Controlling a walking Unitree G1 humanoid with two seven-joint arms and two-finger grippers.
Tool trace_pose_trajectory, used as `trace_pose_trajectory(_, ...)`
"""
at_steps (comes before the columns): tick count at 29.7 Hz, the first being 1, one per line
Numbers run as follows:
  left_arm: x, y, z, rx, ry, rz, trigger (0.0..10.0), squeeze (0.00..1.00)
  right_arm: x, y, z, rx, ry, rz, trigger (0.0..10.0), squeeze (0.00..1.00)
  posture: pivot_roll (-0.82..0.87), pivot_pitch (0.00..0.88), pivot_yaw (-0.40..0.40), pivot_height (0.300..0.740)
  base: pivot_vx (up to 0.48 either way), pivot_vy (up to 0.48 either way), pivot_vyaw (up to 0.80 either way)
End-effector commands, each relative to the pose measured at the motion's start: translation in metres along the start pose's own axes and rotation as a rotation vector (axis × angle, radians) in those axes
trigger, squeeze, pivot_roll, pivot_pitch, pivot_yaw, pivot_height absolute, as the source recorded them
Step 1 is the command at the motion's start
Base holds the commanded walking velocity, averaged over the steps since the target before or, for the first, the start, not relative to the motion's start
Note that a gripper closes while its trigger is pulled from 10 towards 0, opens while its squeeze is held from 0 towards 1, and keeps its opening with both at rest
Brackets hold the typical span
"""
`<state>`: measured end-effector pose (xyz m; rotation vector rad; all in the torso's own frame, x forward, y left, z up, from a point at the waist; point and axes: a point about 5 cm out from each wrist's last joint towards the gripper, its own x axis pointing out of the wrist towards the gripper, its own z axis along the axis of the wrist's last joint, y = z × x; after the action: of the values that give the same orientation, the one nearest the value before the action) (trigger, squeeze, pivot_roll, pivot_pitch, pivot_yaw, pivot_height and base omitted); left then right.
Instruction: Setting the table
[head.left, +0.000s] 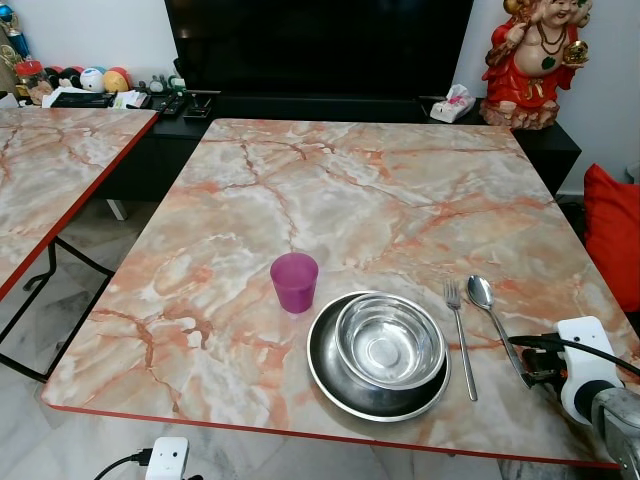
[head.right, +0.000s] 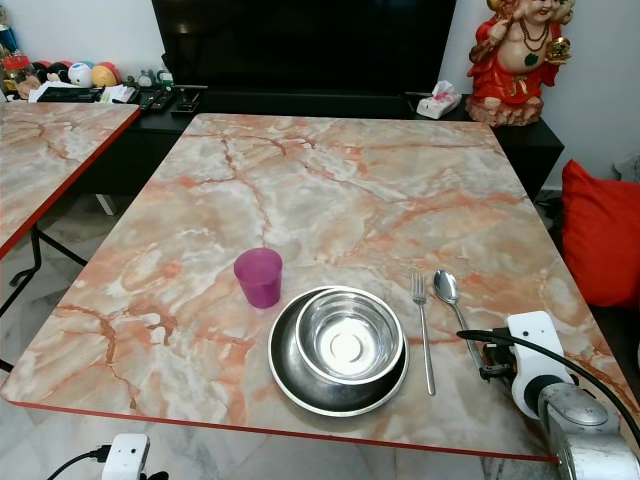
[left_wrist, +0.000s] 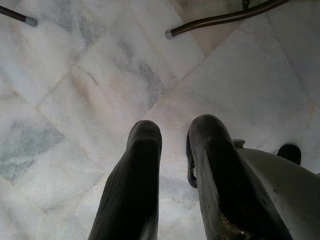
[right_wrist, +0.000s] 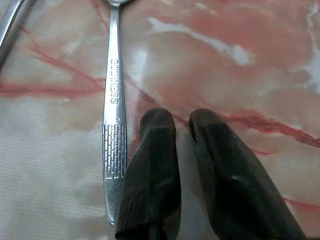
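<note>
Your place setting lies along the near edge of the marble-patterned table (head.left: 330, 190) with the red rim. A round steel plate (head.left: 340, 385) sits there with a shiny steel bowl (head.left: 389, 342) resting inside it. Just beyond the plate's left side stands a magenta plastic cup (head.left: 294, 281), upright and close to the plate without touching it. To the right of the plate lies a steel fork (head.left: 460, 335), tines pointing toward the far edge, and right of that a steel spoon (head.left: 492, 318), bowl end away from you, roughly parallel to the fork.

Your right gripper (right_wrist: 180, 125) is low over the table at the near right corner, just beside the spoon's handle end. In the wrist view its two black fingers (right_wrist: 152, 175) are drawn close together with only a narrow gap, holding nothing, and the patterned handle lies alongside them on the tabletop.

Your left gripper (left_wrist: 172, 135) hangs below the near edge over pale marble floor tiles (left_wrist: 100, 75), its fingers a narrow gap apart and empty, with a dark metal table leg (left_wrist: 220, 20) beyond.

A second marble table (head.left: 50, 170) stands to the left, and a red figurine (head.left: 530, 60) beyond the far right corner.
</note>
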<state>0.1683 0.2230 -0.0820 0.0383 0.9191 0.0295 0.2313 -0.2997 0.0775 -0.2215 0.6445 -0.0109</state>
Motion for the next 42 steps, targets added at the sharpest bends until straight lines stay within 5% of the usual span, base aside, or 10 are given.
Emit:
trace_pose_trajectory(1,-0.001,0.004,-0.002,0.009,0.011,0.006,10.0,0.00,-0.001,0.004,-0.007,-0.012,0.038,0.025,10.0,0.00,0.02,0.000,0.019,0.740,0.000,0.000,0.00)
trace_pose_trajectory(42,0.000,0.001,0.000,0.001,0.004,0.010,10.0,0.00,-0.009,0.007,0.015,-0.083,0.007,0.033,10.0,0.00,0.01,0.000,0.013,0.740,0.000,0.000,0.00)
